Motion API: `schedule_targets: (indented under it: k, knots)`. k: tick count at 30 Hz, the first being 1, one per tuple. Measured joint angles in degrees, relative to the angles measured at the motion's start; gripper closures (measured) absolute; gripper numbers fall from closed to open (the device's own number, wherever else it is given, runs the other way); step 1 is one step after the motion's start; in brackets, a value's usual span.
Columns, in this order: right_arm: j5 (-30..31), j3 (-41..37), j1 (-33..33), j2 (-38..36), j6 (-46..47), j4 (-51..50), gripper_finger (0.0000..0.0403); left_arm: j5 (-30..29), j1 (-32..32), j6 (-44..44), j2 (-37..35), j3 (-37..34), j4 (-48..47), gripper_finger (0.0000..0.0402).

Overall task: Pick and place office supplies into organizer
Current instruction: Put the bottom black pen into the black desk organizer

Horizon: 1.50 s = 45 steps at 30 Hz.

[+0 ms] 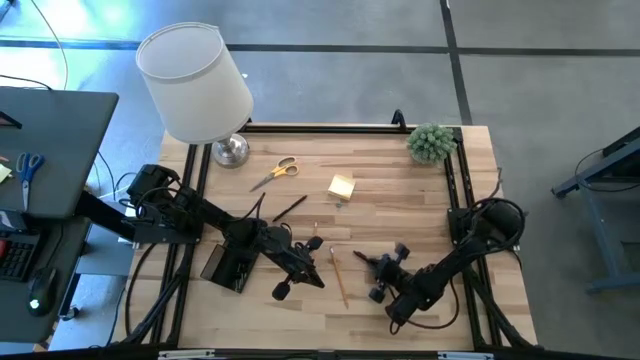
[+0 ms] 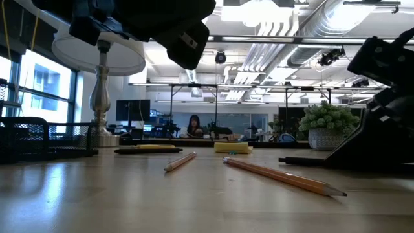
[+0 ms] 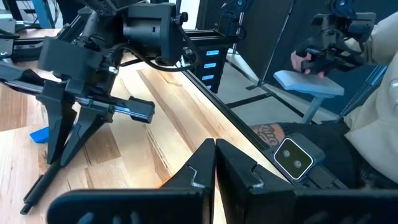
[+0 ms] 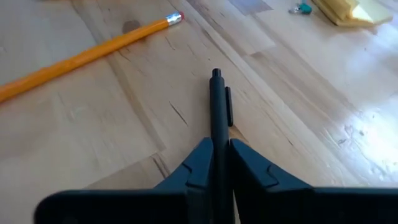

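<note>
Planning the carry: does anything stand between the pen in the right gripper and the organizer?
Yes. The left arm's gripper, shut and empty, hangs between the right gripper with its black pen and the organizer.

1. An open-plan office or lab floor is showing: exposed ducts (image 2: 304,29) and pipes are running under the ceiling, with strip lights glowing among them.
2. Rows of desks with monitors (image 2: 132,110) are stretching into the room, and a person (image 2: 193,124) is sitting at one far back.
3. A wooden counter (image 1: 380,185) in a black frame is standing on a grey concrete floor (image 1: 540,80), carrying two robot arms.
4. A side desk (image 1: 50,150) is holding blue-handled scissors (image 1: 29,166) and a keyboard.
5. A white-shaded lamp (image 1: 195,82) and a small potted plant (image 1: 431,142) are dressing the counter like a staged workplace.
</note>
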Motion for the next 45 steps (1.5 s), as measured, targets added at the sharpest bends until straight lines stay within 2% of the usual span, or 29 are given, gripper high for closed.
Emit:
schedule_targets:
  k: [2, 8, 13, 18, 24, 27, 32, 36, 41, 43, 45]
  knots:
    - [0.1, 0.3, 0.1, 0.0, -1.3, -0.4, 0.0389, 0.0, 0.0, 0.0, 0.0, 0.0, 0.0, 0.0399]
    - [2.5, 0.5, 0.9, -0.1, -1.1, -0.1, 0.0382, 0.0, 0.0, 0.0, 0.0, 0.0, 0.0, 0.0399]
    - [10.0, 0.6, 2.0, -4.1, -1.6, -0.3, 0.0389, 0.0, 0.0, -1.4, -0.2, 0.0, 0.6, 0.0399]
    - [19.1, 0.6, 4.0, -9.4, -4.9, 0.0, 0.038, 0.0, 0.0, -4.7, -3.8, 0.0, 2.0, 0.0399]
    - [25.0, 0.6, 5.9, -14.2, -9.5, 1.0, 0.0377, -0.7, 0.0, -3.4, -6.3, 0.0, 0.8, 0.0398]
    - [27.1, 0.6, 6.2, -16.4, -13.9, 3.5, 0.0385, -3.3, 0.0, -0.5, -6.1, 0.0, 0.2, 0.0398]
    - [27.5, 0.6, 5.6, -19.2, -29.4, 13.4, 0.0378, -7.3, 0.5, 0.1, -4.8, 0.1, 3.2, 0.0396]
    - [26.6, 0.7, 4.3, -20.9, -45.9, 26.0, 0.0375, -7.8, 1.7, -3.8, -4.8, 1.3, 6.2, 0.0358]
    - [21.5, 0.7, 2.6, -21.7, -65.5, 42.5, 0.0382, -14.5, 2.8, -7.4, -4.8, 2.1, 6.4, 0.0263]
    - [19.3, 0.7, 1.9, -21.7, -69.8, 46.0, 0.0381, -18.0, 2.8, -7.9, -4.8, 2.1, 7.5, 0.0223]
    - [17.3, 0.7, 1.0, -21.7, -71.5, 47.1, 0.0379, -18.5, 2.8, -7.7, -4.8, 2.1, 9.7, 0.0189]
